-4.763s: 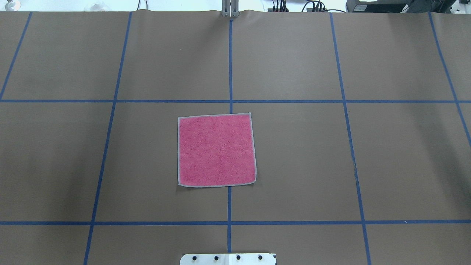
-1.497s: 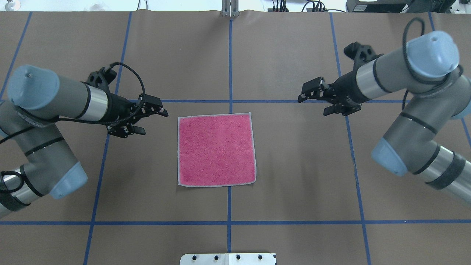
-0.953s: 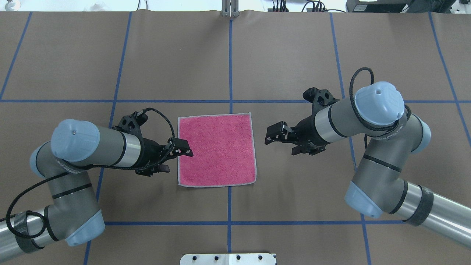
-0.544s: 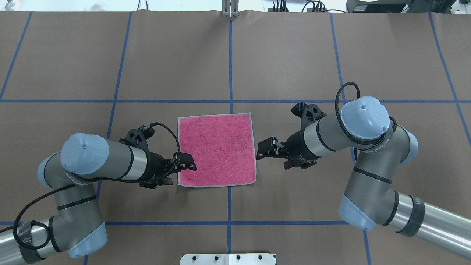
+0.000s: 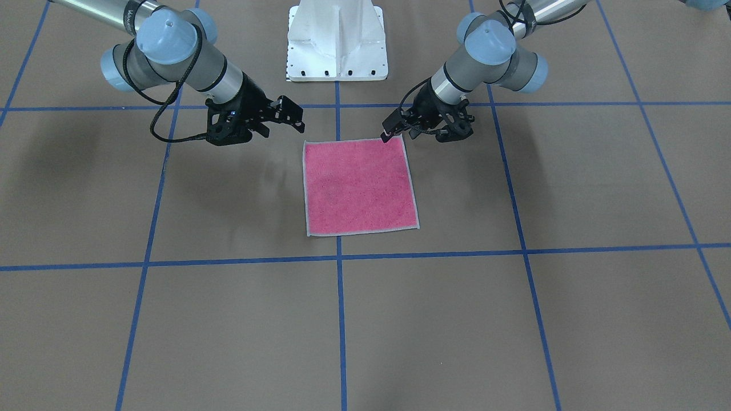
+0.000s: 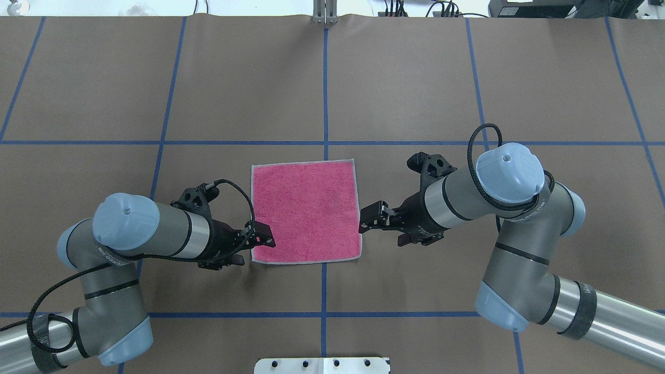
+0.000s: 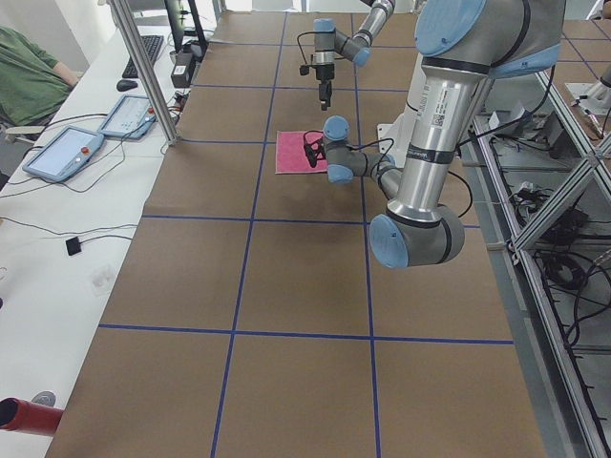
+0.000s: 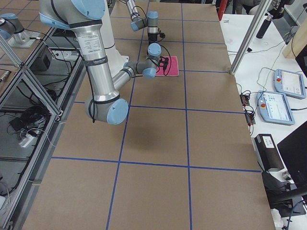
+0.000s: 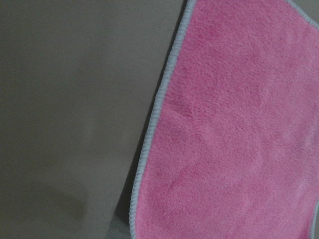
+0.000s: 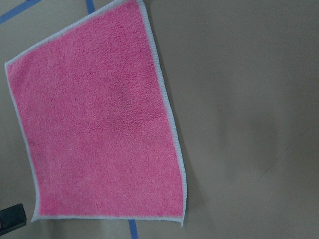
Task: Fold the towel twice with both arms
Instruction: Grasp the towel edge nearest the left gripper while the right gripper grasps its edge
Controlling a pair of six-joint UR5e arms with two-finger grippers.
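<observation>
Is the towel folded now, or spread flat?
Spread flat: the towel shows one full pink square with its grey border on all four sides.

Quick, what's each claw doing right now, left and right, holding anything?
Left claw: open, empty, at a near corner of the pink square terry towel.
Right claw: open, empty, beside the towel's right edge.

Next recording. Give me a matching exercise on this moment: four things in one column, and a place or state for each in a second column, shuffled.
Things:
1. towel
2. left claw
3. right claw
4. white base

Places or states:
A. open, beside the towel's edge on the robot's right
B. flat, unfolded, pink face up
C. on the robot's side of the towel, no claw near it
D. open, at the towel's near corner on the robot's left

Pairs: 1-B, 2-D, 3-A, 4-C
</observation>
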